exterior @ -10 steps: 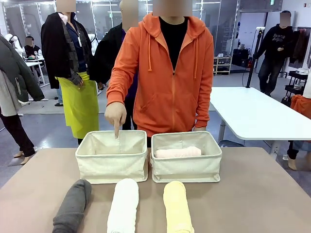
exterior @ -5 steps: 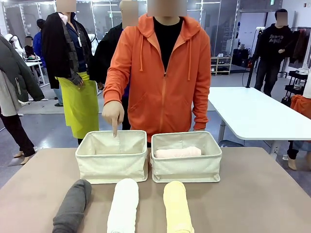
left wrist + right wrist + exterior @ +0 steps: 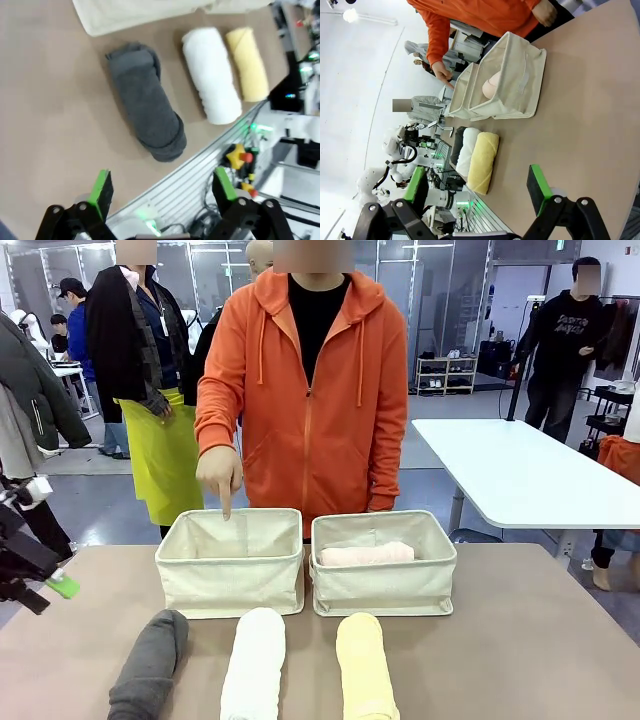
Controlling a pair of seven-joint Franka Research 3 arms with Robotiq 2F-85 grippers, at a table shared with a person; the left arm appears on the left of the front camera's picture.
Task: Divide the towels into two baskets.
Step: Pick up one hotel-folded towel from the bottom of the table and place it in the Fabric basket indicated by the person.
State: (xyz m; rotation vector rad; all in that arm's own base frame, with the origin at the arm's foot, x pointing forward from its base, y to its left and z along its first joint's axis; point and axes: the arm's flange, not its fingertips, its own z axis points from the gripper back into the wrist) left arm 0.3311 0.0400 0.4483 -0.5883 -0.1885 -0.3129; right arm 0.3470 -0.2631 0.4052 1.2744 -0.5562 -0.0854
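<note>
Three rolled towels lie side by side at the table's near edge: dark grey (image 3: pixel 150 665), white (image 3: pixel 253 665) and pale yellow (image 3: pixel 366 665). Behind them stand two cream baskets. The left basket (image 3: pixel 230 580) holds no towel that I can see, and the right basket (image 3: pixel 385 590) holds a pale pink towel (image 3: pixel 366 554). A person's hand (image 3: pixel 220 475) points a finger down into the left basket. My left gripper (image 3: pixel 40 580) hangs open at the table's left edge; its wrist view shows the grey towel (image 3: pixel 147 117) ahead of it. My right gripper (image 3: pixel 476 185) is open over bare table.
The person in an orange hoodie (image 3: pixel 310 400) stands close behind the baskets. The brown table (image 3: pixel 540 640) is bare to the right of the right basket. In the left wrist view the table's metal frame with a red stop button (image 3: pixel 240 157) runs just past the towels.
My left gripper has come into the front view at the left edge. The person has shifted left, and the pointing hand has moved slightly left above the left basket.
</note>
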